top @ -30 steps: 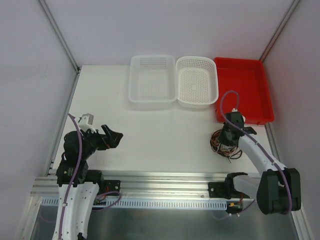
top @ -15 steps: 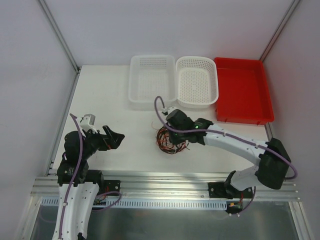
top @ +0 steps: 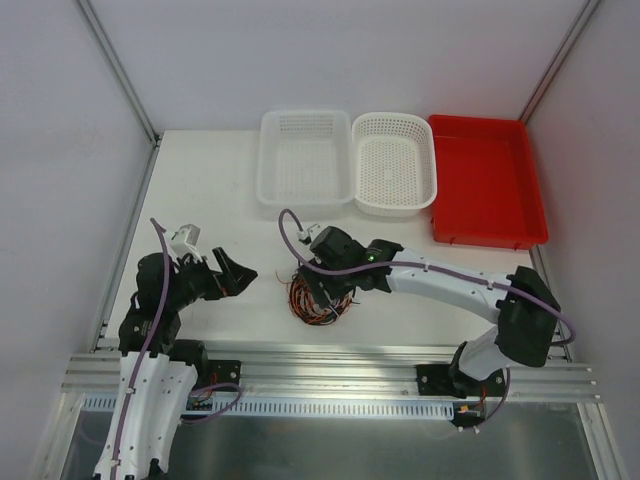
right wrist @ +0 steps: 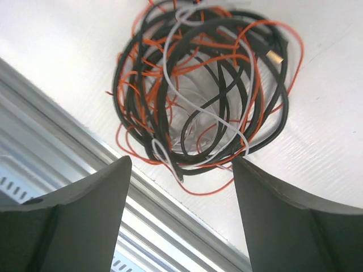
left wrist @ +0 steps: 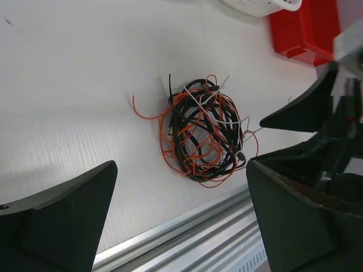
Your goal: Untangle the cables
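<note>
While the cables point(top: 315, 297) lie as one tangled black, orange and white coil by the counter's point(top: 220, 190) near edge, nothing is separated yet; right jaws hang wide above it, left jaws wide, apart.

The top view looks down from high above the tangled bundle of thin black, orange and white cables point(top: 315, 298). The left wrist view faces this bundle from nearby, the right one from very close; all share it.
</note>
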`<state>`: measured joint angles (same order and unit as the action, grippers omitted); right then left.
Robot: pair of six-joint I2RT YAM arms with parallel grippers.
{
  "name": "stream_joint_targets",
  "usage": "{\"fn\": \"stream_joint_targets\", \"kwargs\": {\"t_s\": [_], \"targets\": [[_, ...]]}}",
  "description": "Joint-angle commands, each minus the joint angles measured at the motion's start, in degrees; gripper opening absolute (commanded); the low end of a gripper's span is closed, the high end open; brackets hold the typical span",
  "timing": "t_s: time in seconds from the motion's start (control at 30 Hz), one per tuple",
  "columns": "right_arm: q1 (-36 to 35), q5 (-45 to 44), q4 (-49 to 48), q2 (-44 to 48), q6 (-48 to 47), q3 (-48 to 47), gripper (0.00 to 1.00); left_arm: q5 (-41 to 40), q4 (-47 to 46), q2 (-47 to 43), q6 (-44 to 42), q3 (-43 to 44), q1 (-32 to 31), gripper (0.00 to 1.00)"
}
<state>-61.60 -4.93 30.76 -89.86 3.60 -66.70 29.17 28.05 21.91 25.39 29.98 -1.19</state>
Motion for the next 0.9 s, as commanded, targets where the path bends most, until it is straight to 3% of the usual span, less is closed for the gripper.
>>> {"fn": "stream_joint_targets", "kwargs": {"t_s": [0.0,0.17,0.33,0.47,0.87], "targets": [[0.0,-1.5,0.1,8.3,0.4,-1.2,0.76,4.9,-2.9,3.6,6.0,-1.5,-1.0,0.99],[0.1,-4.7,-1.8,15.4,2.6,3.9,0.71,3.4,-6.1,8.8,10.8,-2.8,-6.6,0.99],[0.2,-6.8,-6.4,19.5,5.8,9.6,0.63,-13.4,-9.0,15.7,15.0,-0.6,-24.8,0.98],[0.7,-7.1,-8.4,19.6,7.3,13.1,0.62,-17.8,-13.1,23.0,18.3,-0.4,-31.0,0.97],[7.6,-0.2,-22.2,16.6,11.3,22.0,0.62,-27.1,-19.7,39.2,23.6,3.6,-40.2,0.89]]}}
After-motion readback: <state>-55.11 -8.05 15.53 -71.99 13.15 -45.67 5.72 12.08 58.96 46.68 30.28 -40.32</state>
